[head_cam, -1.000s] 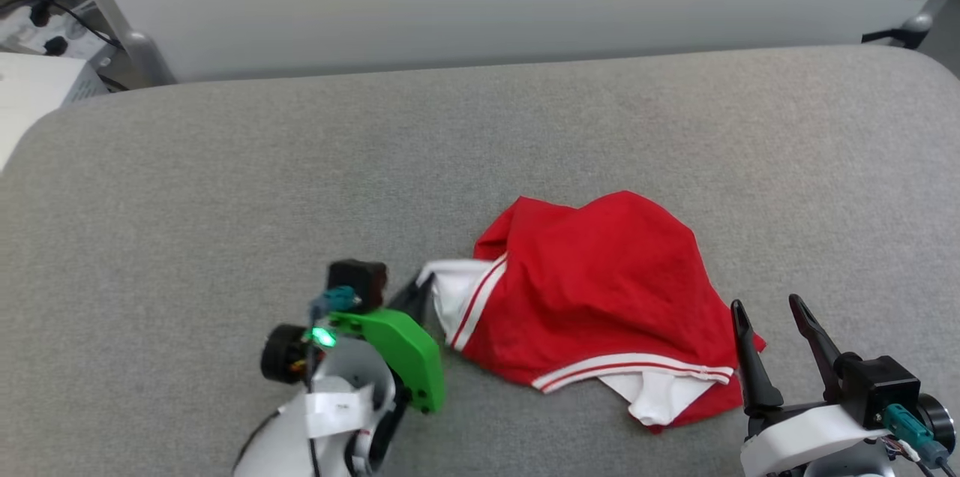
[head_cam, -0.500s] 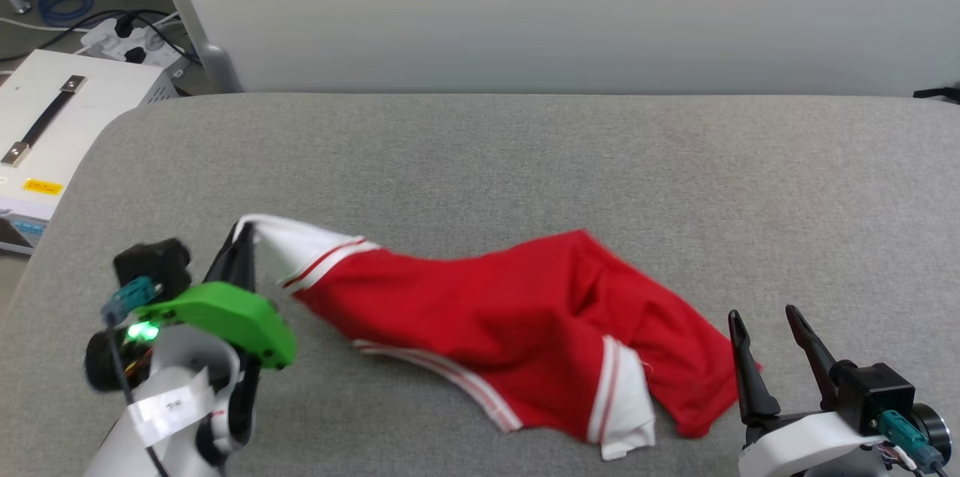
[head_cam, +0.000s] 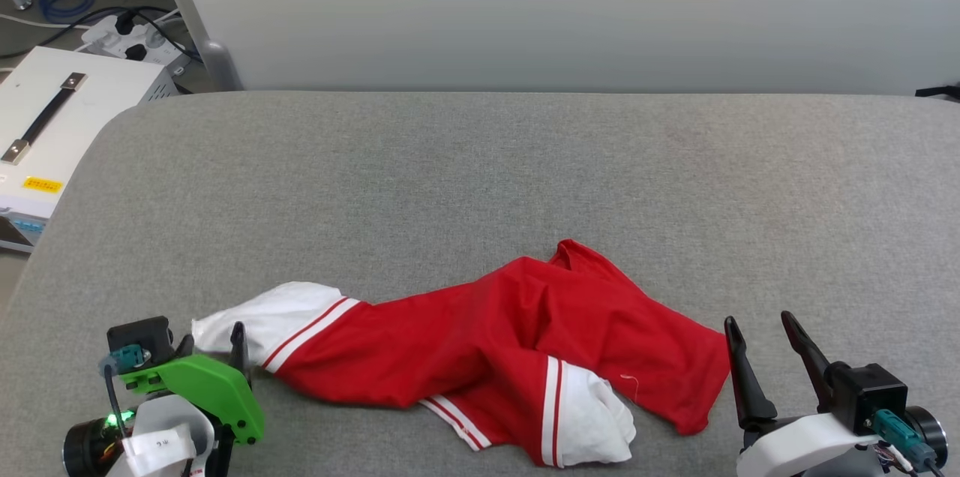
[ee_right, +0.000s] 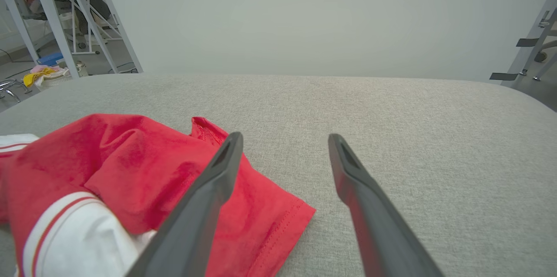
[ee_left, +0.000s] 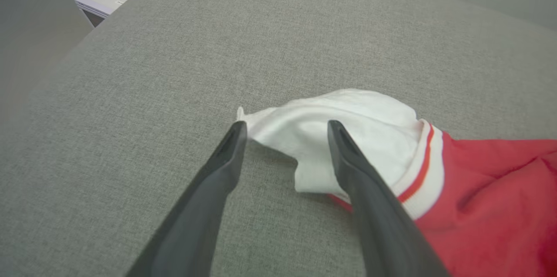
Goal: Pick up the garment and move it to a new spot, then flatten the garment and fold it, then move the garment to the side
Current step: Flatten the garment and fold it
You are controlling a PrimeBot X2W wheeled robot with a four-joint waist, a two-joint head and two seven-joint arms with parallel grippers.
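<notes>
Shirt [head_cam: 480,342] crumpled, strung left-right along near edge of grey pad [head_cam: 480,162] — not yet flat. Left gripper [head_cam: 211,346] wide open, white sleeve [ee_left: 348,111] between fingers [ee_left: 217,172], unclamped. Right gripper [head_cam: 757,321] wide open beside red hem [ee_right: 278,224] — probably staged for spreading pull.

The garment [head_cam: 480,346], a red jersey T-shirt with white sleeves and red-white striped trim, lies crumpled and drawn out lengthwise on the grey padded table [head_cam: 480,162] near its front edge. One sleeve reaches toward the table's left end.
</notes>
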